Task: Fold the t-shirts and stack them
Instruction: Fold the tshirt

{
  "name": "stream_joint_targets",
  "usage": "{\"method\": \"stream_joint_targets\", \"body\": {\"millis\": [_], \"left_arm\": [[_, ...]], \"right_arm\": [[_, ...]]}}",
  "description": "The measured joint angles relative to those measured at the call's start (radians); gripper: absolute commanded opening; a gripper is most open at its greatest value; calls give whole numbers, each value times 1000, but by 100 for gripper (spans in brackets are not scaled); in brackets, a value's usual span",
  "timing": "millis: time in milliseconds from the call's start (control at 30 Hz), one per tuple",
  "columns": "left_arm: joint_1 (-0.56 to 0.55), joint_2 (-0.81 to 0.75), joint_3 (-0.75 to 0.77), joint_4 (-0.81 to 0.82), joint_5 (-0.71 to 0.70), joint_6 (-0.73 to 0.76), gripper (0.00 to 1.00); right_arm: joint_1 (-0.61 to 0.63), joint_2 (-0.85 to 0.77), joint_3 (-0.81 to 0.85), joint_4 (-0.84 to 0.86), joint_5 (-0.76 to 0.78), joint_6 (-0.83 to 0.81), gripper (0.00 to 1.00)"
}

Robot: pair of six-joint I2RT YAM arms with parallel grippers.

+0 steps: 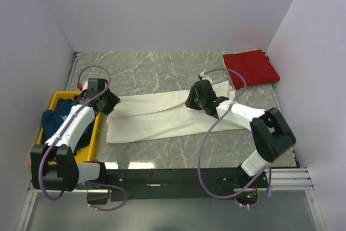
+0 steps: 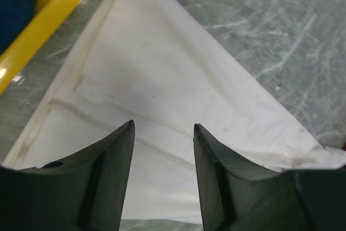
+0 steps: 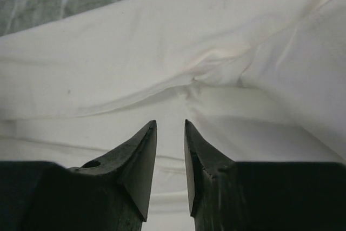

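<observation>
Mid-fold on the cream t-shirt [image 1: 162, 117], a long strip on the desk [image 1: 162, 68] directly beneath both arms: left gripper [image 2: 162, 125] spread wide over its end, right gripper [image 3: 170, 123] barely parted above a crease, so next each should drop and pinch cloth.

Cream-white t-shirt [image 1: 157, 116]: folded lengthwise into long band; lay flat across centre of frame, slanting from lower left up to right; soft creases, faint stains.
Red t-shirt [image 1: 250, 67]: folded into compact rectangle; lay flat at upper right of frame, near cream shirt's right end.
Dark blue t-shirt [image 1: 55, 121]: unfolded, crumpled heap; sat at left of frame inside yellow tray [image 1: 57, 97].
</observation>
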Motion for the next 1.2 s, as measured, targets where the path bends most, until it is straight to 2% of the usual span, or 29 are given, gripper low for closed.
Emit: {"method": "stream_joint_targets", "body": {"millis": [133, 300, 633, 1033, 1200], "left_arm": [[-9, 15, 0, -51, -79, -56, 55], [-10, 37, -4, -58, -117, -111, 55], [-10, 126, -29, -58, -154, -174, 56], [-11, 197, -39, -50, -192, -209, 56], [-11, 202, -48, -49, -206, -215, 52]], "right_arm": [[-6, -84, 9, -52, 0, 1, 43], [-32, -66, 58, -110, -20, 3, 47], [-58, 62, 192, -191, -58, 6, 49], [-62, 88, 212, -229, -61, 3, 49], [-62, 109, 212, -234, -62, 4, 49]]}}
